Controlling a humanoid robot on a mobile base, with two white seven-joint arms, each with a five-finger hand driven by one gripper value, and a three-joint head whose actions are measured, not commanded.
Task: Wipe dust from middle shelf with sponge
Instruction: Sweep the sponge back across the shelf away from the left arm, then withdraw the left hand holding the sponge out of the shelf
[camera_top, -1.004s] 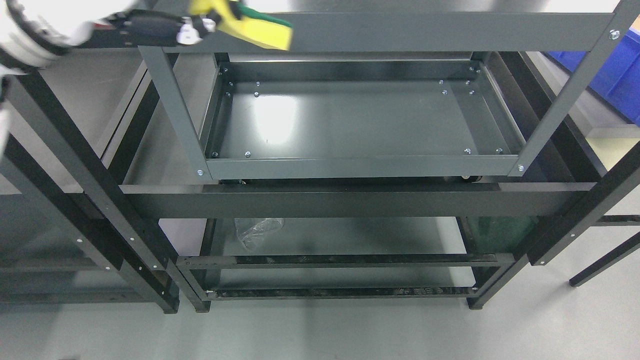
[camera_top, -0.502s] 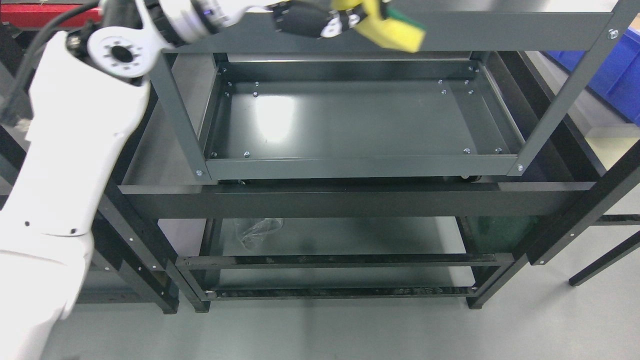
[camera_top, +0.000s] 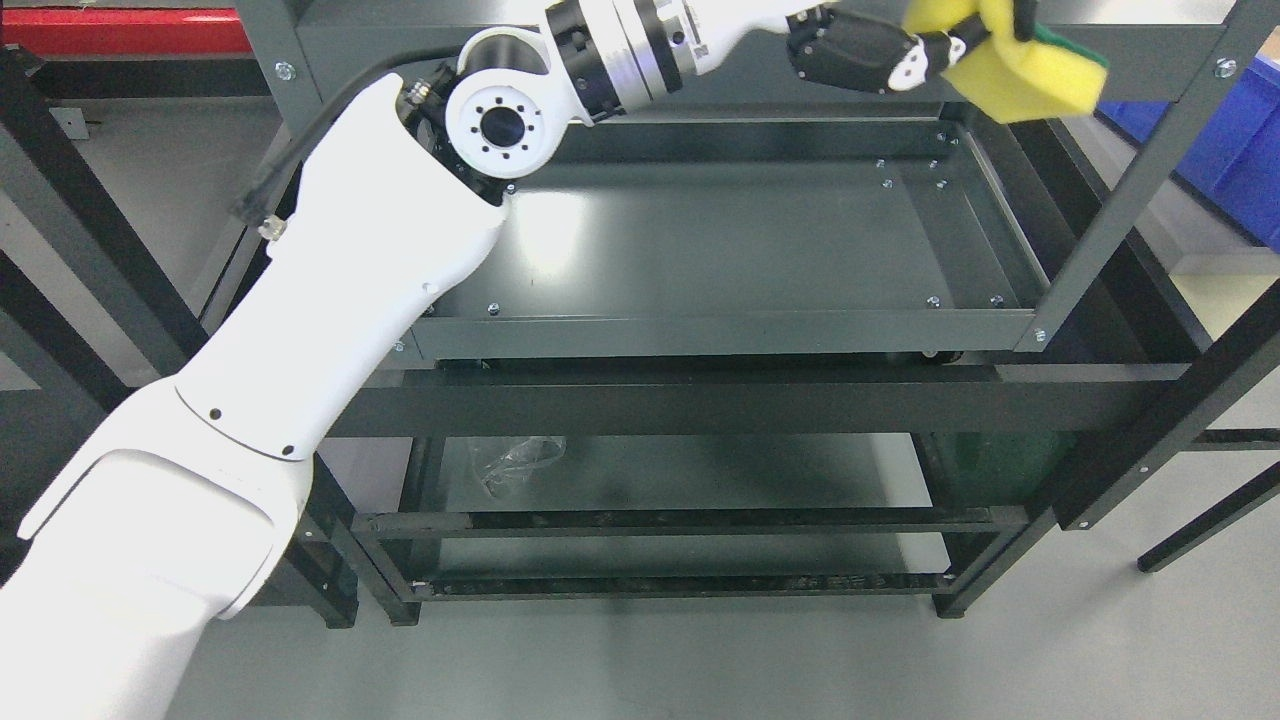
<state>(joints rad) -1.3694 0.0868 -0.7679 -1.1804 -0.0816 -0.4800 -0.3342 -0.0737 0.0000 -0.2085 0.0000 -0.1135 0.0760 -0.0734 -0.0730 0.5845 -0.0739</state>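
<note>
My left hand (camera_top: 935, 45) is shut on a yellow sponge (camera_top: 1020, 75) with a green scouring side. It holds the sponge at the top right of the head view, over the far right corner of the dark grey shelf tray (camera_top: 720, 335) and against the cart's upper rail. My white left arm (camera_top: 350, 280) stretches from the lower left across the tray's left end and hides it. The sponge's top runs out of the picture. The right arm does not show.
The tray belongs to a grey metal cart with angled posts (camera_top: 1130, 190). A black rack (camera_top: 700, 405) stands in front, with a crumpled clear plastic bag (camera_top: 520, 455) on its lower level. A blue bin (camera_top: 1235, 140) sits at the far right.
My left arm has swept from the top left to the top right, carrying the sponge along the upper rail. The arm now covers the tray's left end.
</note>
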